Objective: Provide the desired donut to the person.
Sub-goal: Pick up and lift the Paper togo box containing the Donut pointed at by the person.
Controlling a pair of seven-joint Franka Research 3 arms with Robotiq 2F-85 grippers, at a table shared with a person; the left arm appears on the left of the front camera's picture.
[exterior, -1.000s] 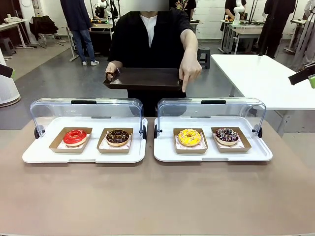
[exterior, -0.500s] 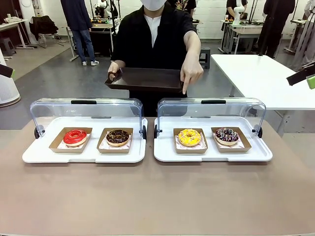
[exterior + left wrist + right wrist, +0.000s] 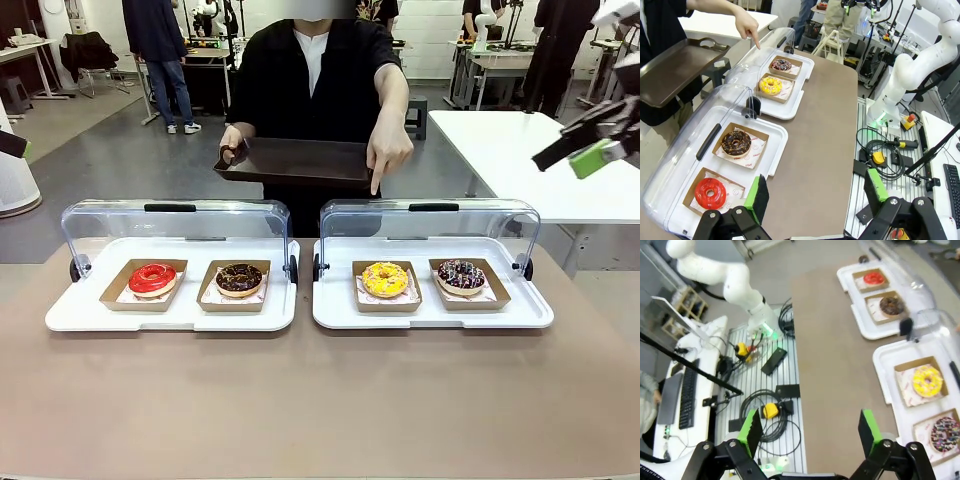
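On right tray (image 3: 335,315), yellow donut (image 3: 384,279), sprinkled donut (image 3: 461,275)

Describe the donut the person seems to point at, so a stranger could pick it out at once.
On the brown table, take the white tray on the robot's right, clear lid raised. Of its two donuts, pick the one nearer the table's middle, below the person's pointing finger. Only this donut is iced bright yellow.

Grey polished floor (image 3: 110,165) runs back to workbenches (image 3: 490,70) along a white wall (image 3: 430,25). A white table (image 3: 520,160) stands at the right, and a jacket-draped chair (image 3: 90,55) far left. The light is even.
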